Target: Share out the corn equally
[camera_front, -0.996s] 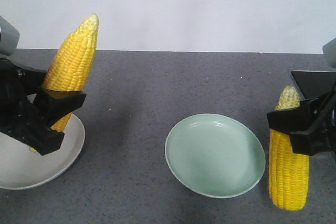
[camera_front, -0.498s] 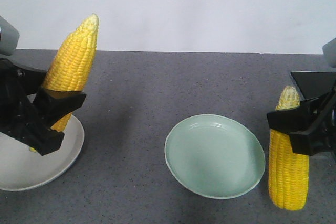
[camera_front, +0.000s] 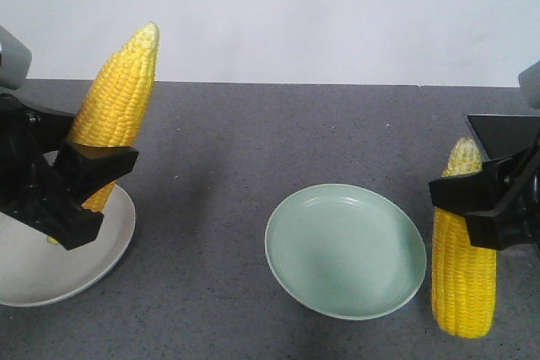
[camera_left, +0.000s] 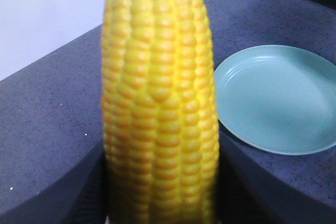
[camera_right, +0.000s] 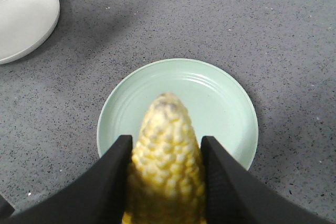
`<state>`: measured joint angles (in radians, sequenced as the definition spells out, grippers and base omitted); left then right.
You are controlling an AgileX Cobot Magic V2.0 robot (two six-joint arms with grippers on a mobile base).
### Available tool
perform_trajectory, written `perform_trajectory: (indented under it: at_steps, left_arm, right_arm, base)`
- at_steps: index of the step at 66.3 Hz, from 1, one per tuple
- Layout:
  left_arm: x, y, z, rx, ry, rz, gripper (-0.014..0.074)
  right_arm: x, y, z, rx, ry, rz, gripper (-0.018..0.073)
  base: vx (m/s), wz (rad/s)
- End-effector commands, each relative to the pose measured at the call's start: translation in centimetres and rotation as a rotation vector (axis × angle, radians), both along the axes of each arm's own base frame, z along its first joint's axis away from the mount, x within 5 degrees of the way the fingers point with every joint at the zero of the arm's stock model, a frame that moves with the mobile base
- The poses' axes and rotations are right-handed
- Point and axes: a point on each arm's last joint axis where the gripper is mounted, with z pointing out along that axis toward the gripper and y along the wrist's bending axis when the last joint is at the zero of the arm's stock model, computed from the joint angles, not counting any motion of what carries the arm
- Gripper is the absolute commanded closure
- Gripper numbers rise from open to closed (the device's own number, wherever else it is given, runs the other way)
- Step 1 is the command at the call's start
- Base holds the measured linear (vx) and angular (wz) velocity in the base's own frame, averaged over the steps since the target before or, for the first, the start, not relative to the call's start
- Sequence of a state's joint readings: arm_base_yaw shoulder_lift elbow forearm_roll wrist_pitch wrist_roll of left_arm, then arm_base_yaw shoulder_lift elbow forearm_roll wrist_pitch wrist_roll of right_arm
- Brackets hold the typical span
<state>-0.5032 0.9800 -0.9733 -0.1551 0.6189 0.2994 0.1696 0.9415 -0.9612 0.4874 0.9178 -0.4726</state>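
My left gripper (camera_front: 80, 170) is shut on one cob of corn (camera_front: 114, 111), held tilted with its pale tip up over the white plate (camera_front: 51, 271) at the left. That corn (camera_left: 160, 103) fills the left wrist view between the dark fingers (camera_left: 252, 187). At the far right, my right gripper (camera_front: 474, 200) is shut on a second corn (camera_front: 462, 271), upright and just right of the pale green plate (camera_front: 346, 250). In the right wrist view this corn (camera_right: 167, 150) sits between the black fingers (camera_right: 105, 182) in front of the green plate (camera_right: 220, 103), which holds nothing.
Both plates rest on a dark grey speckled tabletop (camera_front: 245, 149) that ends at a white wall behind. The white plate (camera_right: 21, 19) shows at the upper left of the right wrist view. A black arm part (camera_front: 506, 132) stands at the right edge.
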Motion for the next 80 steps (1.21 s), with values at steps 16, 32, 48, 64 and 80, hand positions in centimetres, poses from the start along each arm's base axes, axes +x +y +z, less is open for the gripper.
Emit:
perform_trajectory:
  at_steps: [16, 32, 48, 64, 80]
  left_arm:
    - [0.1, 0.0, 1.6, -0.067, -0.083, 0.011, 0.0311]
    - [0.1, 0.0, 1.6, -0.067, -0.083, 0.011, 0.0311]
    - [0.1, 0.0, 1.6, -0.067, -0.083, 0.011, 0.0311]
    - [0.1, 0.0, 1.6, -0.067, -0.083, 0.011, 0.0311]
    - [0.1, 0.0, 1.6, -0.067, -0.083, 0.011, 0.0311]
  right_arm:
    - [0.1, -0.1, 1.4, 0.038, -0.082, -0.023, 0.0353]
    - [0.4, -0.1, 1.8, 0.068, -0.122, -0.046, 0.0353]
    - [1.4, 0.5, 2.4, 0.118, -0.077, -0.028, 0.0353]
    - [5.6, 2.0, 2.7, 0.132, 0.114, 0.051, 0.0353]
    - [11.4, 3.2, 1.2, 0.135, 0.277, 0.061, 0.0349]
  base:
    - [0.0, 0.0]
    - [0.0, 0.0]
    - [0.0, 0.0]
    - [0.0, 0.0]
    - [0.0, 0.0]
